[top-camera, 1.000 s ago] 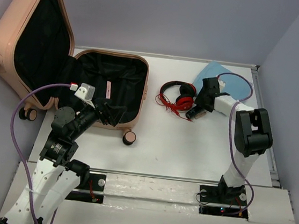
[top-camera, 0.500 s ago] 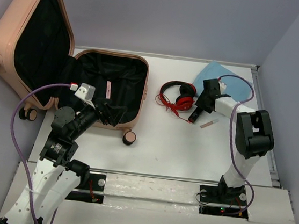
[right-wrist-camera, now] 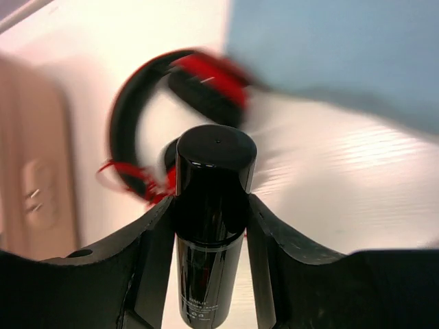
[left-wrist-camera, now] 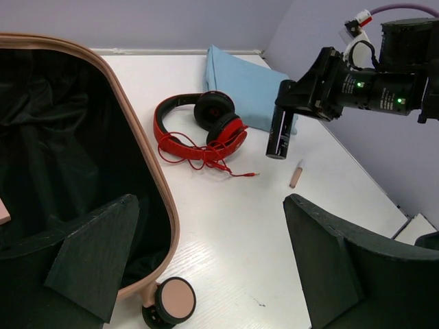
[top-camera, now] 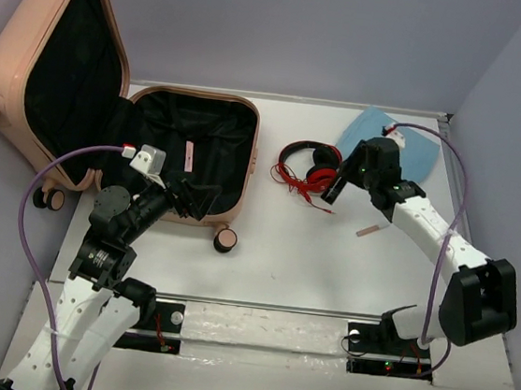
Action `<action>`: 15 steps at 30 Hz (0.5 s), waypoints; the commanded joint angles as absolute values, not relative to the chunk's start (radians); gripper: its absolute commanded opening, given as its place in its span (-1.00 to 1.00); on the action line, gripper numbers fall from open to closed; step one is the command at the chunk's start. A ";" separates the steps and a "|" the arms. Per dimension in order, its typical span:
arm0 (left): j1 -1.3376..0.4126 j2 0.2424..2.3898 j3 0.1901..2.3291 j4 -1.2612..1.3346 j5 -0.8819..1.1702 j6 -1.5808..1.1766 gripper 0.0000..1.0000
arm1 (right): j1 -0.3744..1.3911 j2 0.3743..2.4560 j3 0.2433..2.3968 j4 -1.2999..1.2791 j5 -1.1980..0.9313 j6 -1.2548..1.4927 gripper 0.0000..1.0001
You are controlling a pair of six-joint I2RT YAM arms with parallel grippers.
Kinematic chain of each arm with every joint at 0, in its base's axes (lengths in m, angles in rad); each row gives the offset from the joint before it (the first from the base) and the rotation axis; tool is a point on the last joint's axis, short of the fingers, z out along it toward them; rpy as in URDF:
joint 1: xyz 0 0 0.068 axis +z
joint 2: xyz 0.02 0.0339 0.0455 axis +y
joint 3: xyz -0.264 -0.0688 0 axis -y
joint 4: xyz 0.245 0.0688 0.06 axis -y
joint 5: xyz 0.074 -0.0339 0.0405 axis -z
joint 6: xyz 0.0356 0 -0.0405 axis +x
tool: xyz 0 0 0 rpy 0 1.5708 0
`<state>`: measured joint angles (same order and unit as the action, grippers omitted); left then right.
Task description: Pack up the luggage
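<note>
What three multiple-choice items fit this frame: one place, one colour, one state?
1. Where do the headphones lie?
A) on the table, between luggage and blue cloth
B) inside the luggage
C) on the blue cloth
2. What colour is the bottle?
A) white
B) black
C) red
3. How is the right pincer?
A) open, empty
B) out of view
C) shut on the bottle
Answers: A, the top view shows them on bare table beside the open luggage; B, glossy black in both wrist views; C, it clamps the bottle's sides.
</note>
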<state>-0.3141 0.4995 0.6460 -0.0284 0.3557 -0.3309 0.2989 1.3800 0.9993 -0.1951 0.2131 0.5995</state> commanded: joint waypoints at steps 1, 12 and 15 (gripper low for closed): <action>-0.313 0.491 0.683 0.009 0.370 -0.333 0.98 | 0.475 1.407 1.103 -0.091 0.117 0.609 -0.54; -0.304 0.486 0.684 0.008 0.364 -0.334 0.98 | 0.776 1.756 1.523 0.021 -0.026 0.663 -0.54; -0.302 0.483 0.684 0.008 0.365 -0.334 0.98 | 0.802 1.883 1.630 0.023 -0.043 0.692 -0.54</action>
